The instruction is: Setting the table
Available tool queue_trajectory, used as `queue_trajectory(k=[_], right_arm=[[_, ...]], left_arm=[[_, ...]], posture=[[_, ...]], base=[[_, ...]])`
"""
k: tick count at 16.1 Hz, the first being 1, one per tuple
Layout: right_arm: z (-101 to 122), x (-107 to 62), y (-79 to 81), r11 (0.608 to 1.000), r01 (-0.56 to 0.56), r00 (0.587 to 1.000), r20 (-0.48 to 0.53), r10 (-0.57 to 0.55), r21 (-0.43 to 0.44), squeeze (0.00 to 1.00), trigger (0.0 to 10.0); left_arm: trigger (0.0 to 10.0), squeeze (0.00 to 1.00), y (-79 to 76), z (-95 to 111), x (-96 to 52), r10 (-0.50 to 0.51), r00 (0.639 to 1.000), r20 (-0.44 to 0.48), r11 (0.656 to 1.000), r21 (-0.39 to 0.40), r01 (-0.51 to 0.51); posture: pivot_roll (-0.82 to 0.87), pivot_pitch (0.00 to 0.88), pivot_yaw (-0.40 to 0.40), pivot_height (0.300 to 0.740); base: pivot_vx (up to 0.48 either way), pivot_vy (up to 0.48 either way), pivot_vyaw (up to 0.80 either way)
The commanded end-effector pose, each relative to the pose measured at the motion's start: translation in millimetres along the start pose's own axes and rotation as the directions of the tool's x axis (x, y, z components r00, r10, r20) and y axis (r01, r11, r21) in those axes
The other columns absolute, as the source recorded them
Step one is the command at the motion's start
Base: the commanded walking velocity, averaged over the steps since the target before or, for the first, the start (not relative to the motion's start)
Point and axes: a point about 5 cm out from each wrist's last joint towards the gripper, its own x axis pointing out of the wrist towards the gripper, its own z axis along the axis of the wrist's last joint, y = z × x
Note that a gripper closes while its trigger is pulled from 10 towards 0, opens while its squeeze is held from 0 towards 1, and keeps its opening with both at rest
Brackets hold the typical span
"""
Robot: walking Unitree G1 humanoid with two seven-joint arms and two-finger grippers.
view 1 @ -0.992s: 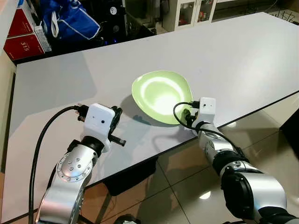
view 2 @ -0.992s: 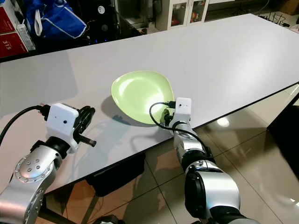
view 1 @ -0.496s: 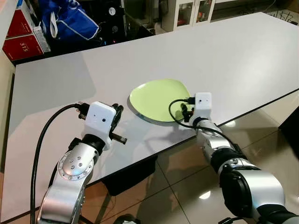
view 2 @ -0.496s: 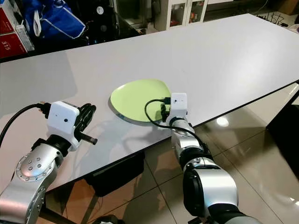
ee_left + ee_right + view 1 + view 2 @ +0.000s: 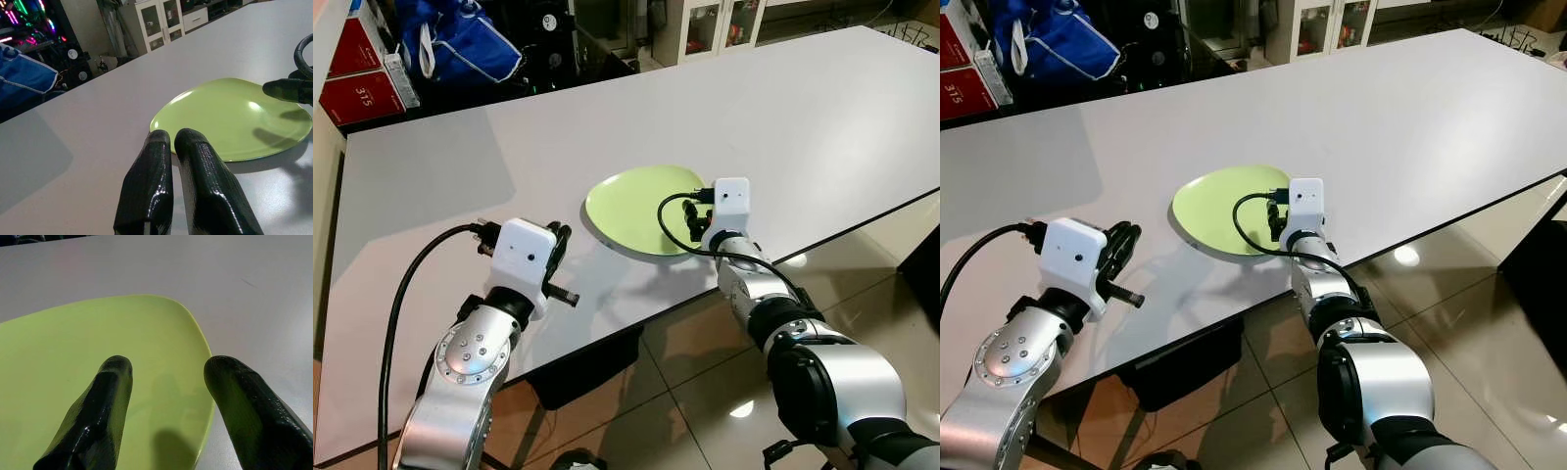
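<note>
Right wrist view shows the right gripper (image 5: 166, 396) with fingers spread wide above the pale green, rounded-triangular plate (image 5: 641, 204), which lies flat near the white table's (image 5: 783, 108) front edge, seemingly just placed, so withdrawal comes next, while the left gripper (image 5: 168, 142), fingers pressed together and empty, waits beside it.

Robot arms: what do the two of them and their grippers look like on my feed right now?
Both arms are silver metal with rounded, segmented joints and black bands. Each wrist carries a white boxy camera housing with a black cable looping out of it. The left gripper and the right gripper each have two long, glossy black fingers with rounded tips. No lettering is legible on either.
</note>
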Motion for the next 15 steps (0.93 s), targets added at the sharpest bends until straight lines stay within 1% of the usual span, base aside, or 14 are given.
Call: queue_trajectory(k=[1,2,3,5,6,7,8,9,10,11,12,15], right_arm=[[12,3.0,0.8,1.000,0.003,0.999,0.042,-0.003,0.006,0.00,10.0],[19,4.0,-0.1,1.000,0.005,0.997,0.074,-0.006,0.014,0.00,10.0],[27,4.6,-2.4,1.000,-0.006,0.993,0.116,0.004,0.015,0.00,10.0],[31,4.1,-6.3,0.999,-0.021,0.989,0.150,0.016,0.031,0.00,10.0],[31,2.1,-11.8,0.999,-0.025,0.984,0.178,0.019,0.030,0.00,10.0],[30,0.3,-16.5,0.999,-0.019,0.980,0.196,0.013,0.030,0.00,10.0],[30,-0.2,-17.8,0.999,-0.016,0.980,0.201,0.010,0.029,0.00,10.0],[29,-2.2,-19.6,0.999,-0.015,0.975,0.222,0.007,0.035,0.00,10.0],[29,-3.0,-20.1,0.999,-0.017,0.973,0.230,0.007,0.041,0.00,10.0],[29,-5.6,-19.9,0.999,-0.020,0.966,0.260,0.013,0.025,0.00,10.0],[27,-9.9,-18.0,0.999,-0.040,0.956,0.292,0.039,-0.002,0.00,10.0],[20,-17.8,-18.3,0.998,-0.049,0.947,0.319,0.038,0.027,0.00,10.0]], left_arm=[[10.0,0.00,-0.2,-1,0.2,0.005,1.000,-0.002,1.000,0.006,-0.005],[10.0,0.00,0.1,-2,0.9,0.008,1.000,-0.005,1.000,0.005,-0.008],[10.0,0.00,2.5,-5,3.3,0.029,0.999,-0.022,0.999,-0.033,-0.030],[10.0,0.00,6.3,-11,7.8,0.059,0.997,-0.051,0.992,-0.107,-0.064],[10.0,0.00,11.6,-19,15.0,0.086,0.993,-0.083,0.984,-0.151,-0.098],[10.0,0.00,15.1,-25,21.8,0.104,0.989,-0.103,0.977,-0.178,-0.121],[10.0,0.00,16.0,-27,24.4,0.108,0.988,-0.107,0.975,-0.182,-0.127],[10.0,0.00,18.2,-32,31.7,0.126,0.985,-0.116,0.967,-0.207,-0.148],[10.0,0.00,18.7,-34,34.9,0.131,0.984,-0.120,0.963,-0.220,-0.155],[10.0,0.00,18.2,-36,41.7,0.134,0.983,-0.126,0.954,-0.251,-0.162],[10.0,0.00,16.4,-36,52.5,0.137,0.984,-0.118,0.949,-0.271,-0.164],[10.0,0.00,16.2,-31,64.6,0.141,0.986,-0.086,0.944,-0.287,-0.160]], posture=[[0.27,0.004,0.013,0.740],[0.27,0.002,0.012,0.740],[0.26,0.000,0.012,0.740],[0.24,0.000,0.010,0.740],[0.21,0.000,0.004,0.740],[0.19,0.000,0.000,0.740],[0.18,0.000,-0.001,0.740],[0.15,0.000,-0.004,0.740],[0.14,0.000,-0.005,0.740],[0.12,0.000,-0.010,0.740],[0.09,0.000,-0.015,0.740],[0.08,0.000,-0.014,0.740]], base=[[0.000,0.000,0.00],[0.000,0.000,0.00],[0.000,0.000,0.00],[0.000,0.000,0.00],[0.000,0.000,0.00],[0.000,0.000,0.00],[0.000,0.000,0.00],[0.000,0.000,0.00],[0.000,0.000,0.00],[0.000,0.000,0.00],[0.000,0.000,0.00],[0.000,0.000,0.00]])
